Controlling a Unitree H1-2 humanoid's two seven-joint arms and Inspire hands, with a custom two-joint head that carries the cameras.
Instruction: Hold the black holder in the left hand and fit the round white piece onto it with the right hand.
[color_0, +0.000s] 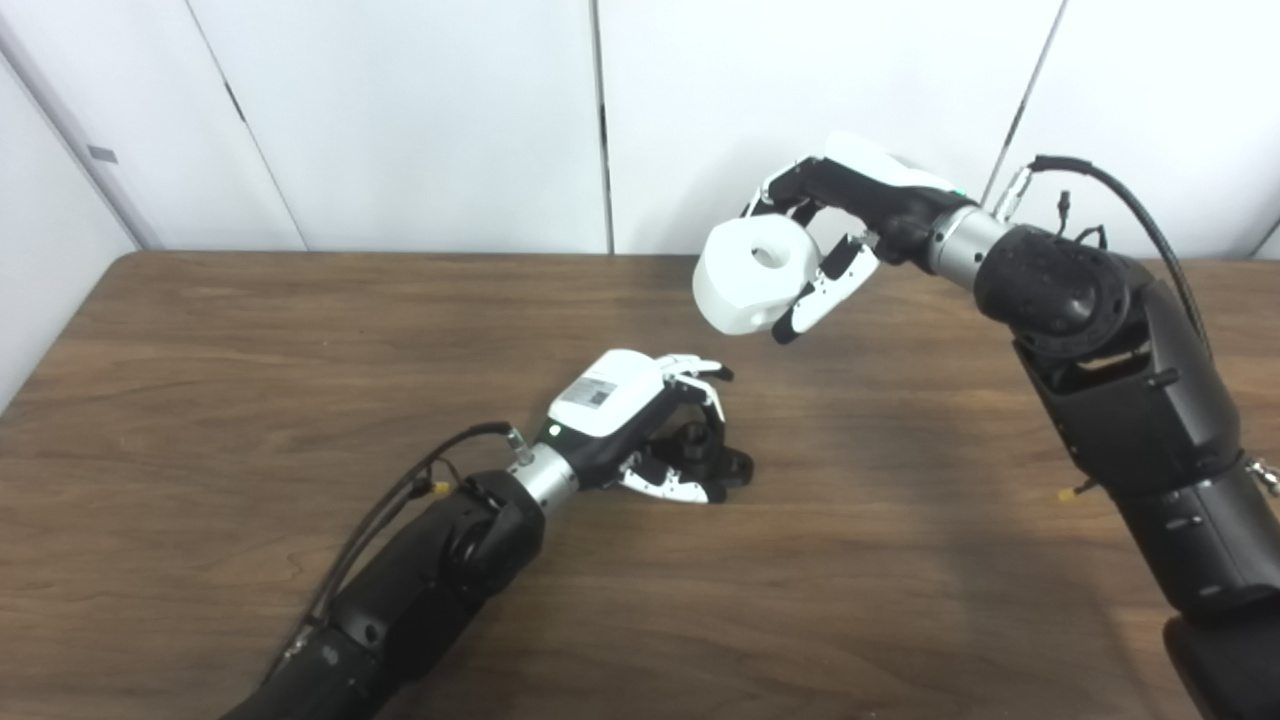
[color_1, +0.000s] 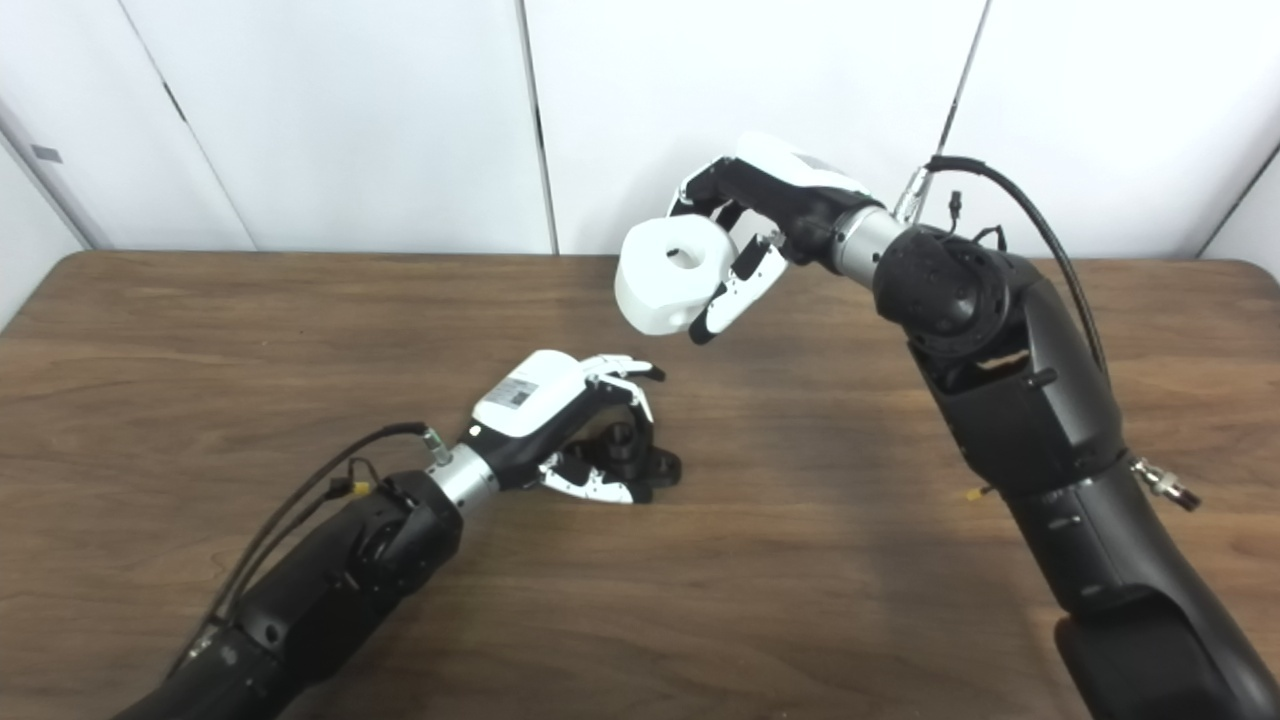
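Lifting white piece (color_0: 748, 275) above black holder (color_0: 705, 455)

Open gap between white piece (color_0: 748, 277) and holder (color_0: 712, 458)

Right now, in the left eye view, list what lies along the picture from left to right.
Left hand closed on the black holder low on the table → round white piece held up in the air → right hand gripping it.
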